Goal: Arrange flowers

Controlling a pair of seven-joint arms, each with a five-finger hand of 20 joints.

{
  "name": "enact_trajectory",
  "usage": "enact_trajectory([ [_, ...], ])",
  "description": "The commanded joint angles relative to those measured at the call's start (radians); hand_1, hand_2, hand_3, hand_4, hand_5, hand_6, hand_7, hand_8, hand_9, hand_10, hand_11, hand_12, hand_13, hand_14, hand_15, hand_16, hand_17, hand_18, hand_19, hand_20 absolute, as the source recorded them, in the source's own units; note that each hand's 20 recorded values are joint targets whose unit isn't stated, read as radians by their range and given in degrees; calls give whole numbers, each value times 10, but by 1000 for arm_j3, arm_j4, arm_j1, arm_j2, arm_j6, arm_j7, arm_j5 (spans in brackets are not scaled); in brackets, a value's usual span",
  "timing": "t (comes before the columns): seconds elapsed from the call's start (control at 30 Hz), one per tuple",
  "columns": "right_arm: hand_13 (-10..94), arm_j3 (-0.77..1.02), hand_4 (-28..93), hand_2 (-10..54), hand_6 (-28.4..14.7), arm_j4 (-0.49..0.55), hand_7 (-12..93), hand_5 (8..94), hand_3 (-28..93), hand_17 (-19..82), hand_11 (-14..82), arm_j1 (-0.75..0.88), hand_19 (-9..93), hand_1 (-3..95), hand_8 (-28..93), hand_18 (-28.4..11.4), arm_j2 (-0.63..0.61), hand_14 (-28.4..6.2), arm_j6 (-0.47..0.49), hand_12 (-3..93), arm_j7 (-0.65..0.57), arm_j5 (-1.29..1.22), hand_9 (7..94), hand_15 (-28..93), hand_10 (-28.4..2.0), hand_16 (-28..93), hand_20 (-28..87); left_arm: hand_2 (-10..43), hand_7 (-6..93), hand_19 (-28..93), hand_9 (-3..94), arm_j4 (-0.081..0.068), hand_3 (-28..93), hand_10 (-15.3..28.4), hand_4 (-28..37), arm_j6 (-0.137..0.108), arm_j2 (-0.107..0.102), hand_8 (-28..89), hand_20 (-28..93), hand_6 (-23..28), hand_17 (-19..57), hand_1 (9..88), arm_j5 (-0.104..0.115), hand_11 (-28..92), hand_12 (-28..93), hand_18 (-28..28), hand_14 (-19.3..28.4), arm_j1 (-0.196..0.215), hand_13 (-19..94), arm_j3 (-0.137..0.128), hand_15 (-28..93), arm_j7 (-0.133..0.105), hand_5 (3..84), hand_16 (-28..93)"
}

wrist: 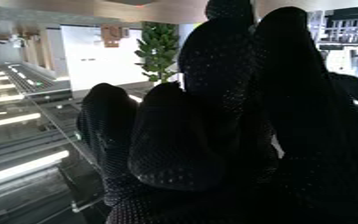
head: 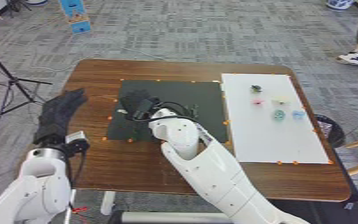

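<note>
Flowers (head: 278,115) lie apart toward counter (head: 189,71) right edge; arranging seems unfinished. Right hand (head: 136,102): cannot tell grip. Left hand (head: 59,114) released.

Brown wooden table (head: 309,181), centre of the frame: dark mat (head: 200,93) left of centre, white sheet (head: 248,137) at right, orange tabs (head: 279,162) along their edges.

In the head view, the light is even and soft, and the white sheet (head: 273,137) looks the most bright. In the right wrist view, long strip lights (wrist: 23,167) give a strong glare, while the near foreground falls almost fully into black.
</note>
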State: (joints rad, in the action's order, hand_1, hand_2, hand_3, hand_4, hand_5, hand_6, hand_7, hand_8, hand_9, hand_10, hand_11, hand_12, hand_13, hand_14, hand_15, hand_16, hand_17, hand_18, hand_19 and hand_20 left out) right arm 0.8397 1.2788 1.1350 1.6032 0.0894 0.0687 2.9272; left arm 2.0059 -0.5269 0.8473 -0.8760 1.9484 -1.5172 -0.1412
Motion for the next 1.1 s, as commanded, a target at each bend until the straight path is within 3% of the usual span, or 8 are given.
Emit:
enact_trajectory([
  [0.03,907,-4,-155,0,39,-2,195,785,474,574,454,0,932,554,29,-222,-2,-50,13,287,2,175,937,684,-84,414,664,256,126,36,499,-3,675,139,-283,-8,-14,-86,167,49,94,236,11,175,82,74,123,-49,357,15,106,35,513,-28],
  [0.23,908,-14,-128,-23,28,15,186,754,500,575,462,-9,932,511,18,-224,-10,-52,33,277,-14,119,937,686,-85,411,668,243,123,79,497,-2,680,140,-283,-10,-18,-83,199,51,117,233,14,176,83,85,131,-59,365,12,109,48,511,-24],
  [0.47,913,-34,-116,-33,13,21,177,747,513,580,468,-23,932,484,25,-227,-20,-55,38,273,-44,82,937,687,-87,409,671,237,125,59,499,0,683,140,-283,7,-15,-82,193,52,107,231,17,182,87,84,133,-40,369,-6,110,35,513,-20],
  [0.63,913,-45,-126,-46,-3,31,162,723,555,581,471,-22,932,447,17,-228,-24,-54,53,271,-64,54,937,688,-86,408,673,141,123,41,495,9,697,141,-283,37,-12,-81,185,54,91,220,14,181,88,81,131,1,358,-41,106,20,511,-19],
  [0.7,912,-48,-126,-47,-8,33,156,720,567,582,469,-23,932,433,6,-227,-26,-53,59,273,-69,46,937,688,-86,408,674,103,122,35,490,20,706,142,-283,69,-11,-80,182,54,85,213,26,178,88,81,132,55,353,-84,104,0,507,-18],
  [0.83,912,-48,-130,-43,-8,37,156,717,584,583,466,-29,932,409,-32,-227,-28,-53,56,275,-75,32,937,688,-87,409,675,92,117,29,485,39,708,141,-283,127,-5,-78,178,56,83,209,47,173,90,80,133,154,347,-167,101,-34,504,-16],
  [1.0,912,-52,-122,-47,-15,49,158,709,596,583,464,-32,932,374,-100,-228,-37,-53,74,277,-93,2,937,687,-88,410,676,94,115,27,484,45,702,141,-283,174,1,-77,177,57,83,207,63,171,91,78,134,219,346,-228,100,-53,504,-14],
  [1.1,910,-52,-121,-38,-22,51,150,702,599,583,462,-31,932,319,-98,-229,-37,-54,73,280,-97,-10,937,688,-89,411,677,95,112,25,483,45,696,141,-283,207,6,-77,176,58,82,193,58,169,90,77,134,250,344,-263,99,-52,503,-14],
])
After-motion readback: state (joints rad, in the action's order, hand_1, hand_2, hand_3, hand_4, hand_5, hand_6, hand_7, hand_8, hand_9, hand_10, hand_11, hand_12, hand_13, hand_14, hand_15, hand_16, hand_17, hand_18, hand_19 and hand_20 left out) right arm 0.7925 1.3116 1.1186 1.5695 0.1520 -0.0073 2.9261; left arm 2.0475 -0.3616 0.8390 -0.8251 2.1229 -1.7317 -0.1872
